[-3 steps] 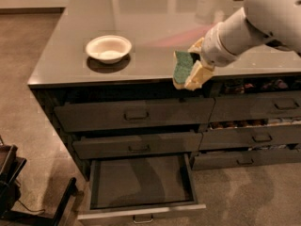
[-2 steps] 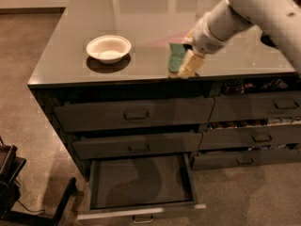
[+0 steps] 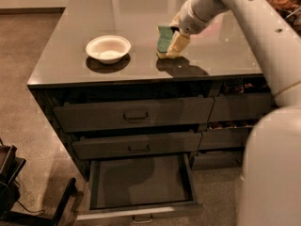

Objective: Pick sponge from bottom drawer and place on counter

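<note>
Sponge (image 3: 164, 37) moved farther onto counter (image 3: 136, 13), gripped upright by fingers (image 3: 178, 41); touching surface or not unclear.

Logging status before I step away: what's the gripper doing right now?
The gripper is closed on the sponge, low over the counter, right of the white bowl.

Over the glossy grey desk (image 3: 225, 51), the tan claw (image 3: 170, 45) grips the sponge (image 3: 163, 36), dark green on a yellowish layer. The bowl (image 3: 108, 47) is white, the arm (image 3: 263, 36) off-white. The bottom drawer (image 3: 141, 180) is plain dark grey, like the drawers (image 3: 134, 113) above it. The floor (image 3: 28, 51) is mottled brown.
</note>
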Motion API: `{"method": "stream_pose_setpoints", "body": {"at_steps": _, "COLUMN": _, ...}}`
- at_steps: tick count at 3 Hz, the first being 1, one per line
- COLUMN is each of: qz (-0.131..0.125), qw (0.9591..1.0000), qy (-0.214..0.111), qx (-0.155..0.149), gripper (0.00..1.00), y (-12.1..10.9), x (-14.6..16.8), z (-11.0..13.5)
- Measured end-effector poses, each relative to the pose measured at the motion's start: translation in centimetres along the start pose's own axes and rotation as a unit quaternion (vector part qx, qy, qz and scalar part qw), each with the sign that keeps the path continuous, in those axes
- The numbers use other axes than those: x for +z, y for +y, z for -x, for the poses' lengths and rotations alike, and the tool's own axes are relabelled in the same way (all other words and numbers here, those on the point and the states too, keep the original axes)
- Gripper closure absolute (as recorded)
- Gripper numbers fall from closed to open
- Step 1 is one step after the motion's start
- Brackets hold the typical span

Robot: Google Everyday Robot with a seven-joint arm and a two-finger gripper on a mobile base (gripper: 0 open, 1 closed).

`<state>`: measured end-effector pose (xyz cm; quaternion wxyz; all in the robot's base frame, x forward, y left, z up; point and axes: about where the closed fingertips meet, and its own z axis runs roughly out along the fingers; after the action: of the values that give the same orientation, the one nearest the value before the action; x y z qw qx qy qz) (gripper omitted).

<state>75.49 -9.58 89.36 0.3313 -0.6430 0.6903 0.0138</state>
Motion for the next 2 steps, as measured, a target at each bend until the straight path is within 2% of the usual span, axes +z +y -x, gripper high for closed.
{"method": "stream_pose_setpoints", "body": {"at_steps": 1, "qz": -0.018, "qw": 0.9997, "qy": -0.017, "qx": 0.002, "gripper": 1.00, "y": -2.51, "x": 0.81, "z": 0.51}}
{"method": "stream_pose_setpoints", "body": {"at_steps": 2, "qz": -0.023, "qw": 0.9995, "qy": -0.020, "qx": 0.003, "gripper": 0.82, "y": -2.94, "x": 0.49, "z": 0.57}}
